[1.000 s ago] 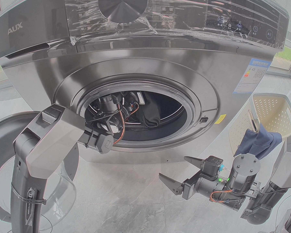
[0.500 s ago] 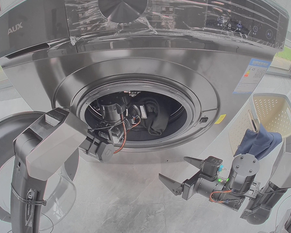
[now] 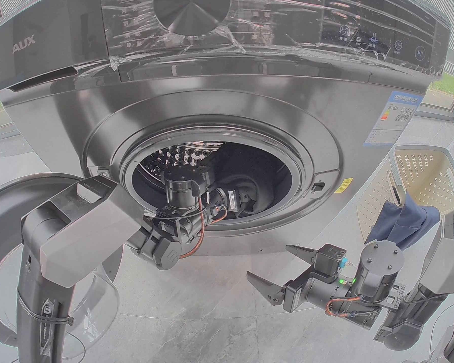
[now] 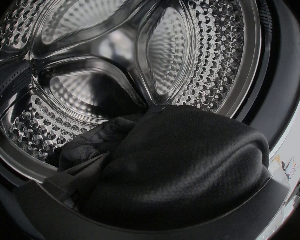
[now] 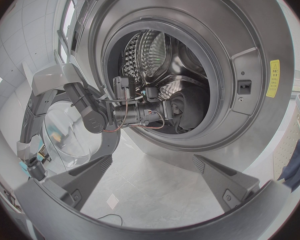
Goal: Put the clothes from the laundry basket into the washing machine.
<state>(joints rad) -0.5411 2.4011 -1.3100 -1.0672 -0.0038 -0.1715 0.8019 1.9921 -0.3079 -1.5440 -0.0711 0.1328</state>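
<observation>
The washing machine stands in front with its round opening uncovered. My left arm reaches into the drum, and my left gripper is low inside it. A black garment lies bunched over that gripper; one finger shows standing wide, so the gripper is open. The same black garment rests at the drum's bottom front. My right gripper hangs open and empty above the floor, below and right of the opening. A cream laundry basket stands at the right with a blue garment hanging over its edge.
The machine's door is swung open at the left, beside my left arm, its glass bowl facing out. Grey floor tiles spread before the machine. The door latch sits on the right of the opening.
My left arm has dropped lower in the opening and carried the black garment down and to the right onto the drum's bottom. The right arm has kept still.
</observation>
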